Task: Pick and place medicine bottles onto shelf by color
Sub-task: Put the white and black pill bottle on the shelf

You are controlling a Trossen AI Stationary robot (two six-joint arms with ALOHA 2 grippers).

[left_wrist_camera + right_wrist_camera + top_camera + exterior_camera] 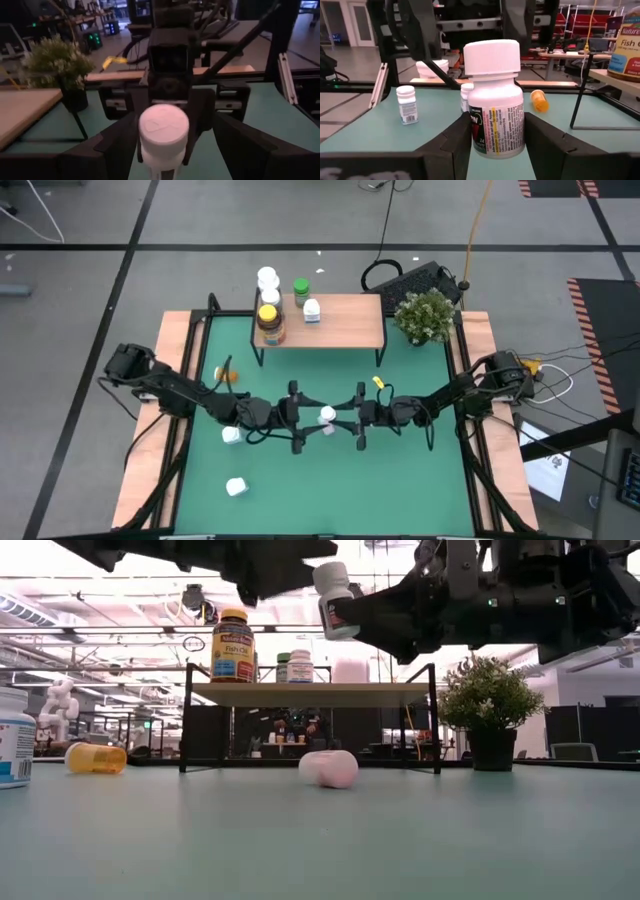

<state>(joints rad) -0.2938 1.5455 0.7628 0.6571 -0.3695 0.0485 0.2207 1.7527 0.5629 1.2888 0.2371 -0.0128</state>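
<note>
Rectangular green-topped table with light wood edges (440, 480). Far centre: low shelf with light wood top and thin black legs (345, 320), bearing at its left end two white bottles (268, 280), an amber-brown bottle with yellow lid (269, 322), a green bottle (301, 289) and a small white bottle (312, 310). Far right corner: green potted plant (426, 315). Mid-table: left gripper (305, 418) and right gripper (350, 417) face each other, a white-capped bottle (327, 416) between them. Left side: orange bottle on its side (227, 374); white bottle (232, 436); nearer, another white bottle (236, 486).
</note>
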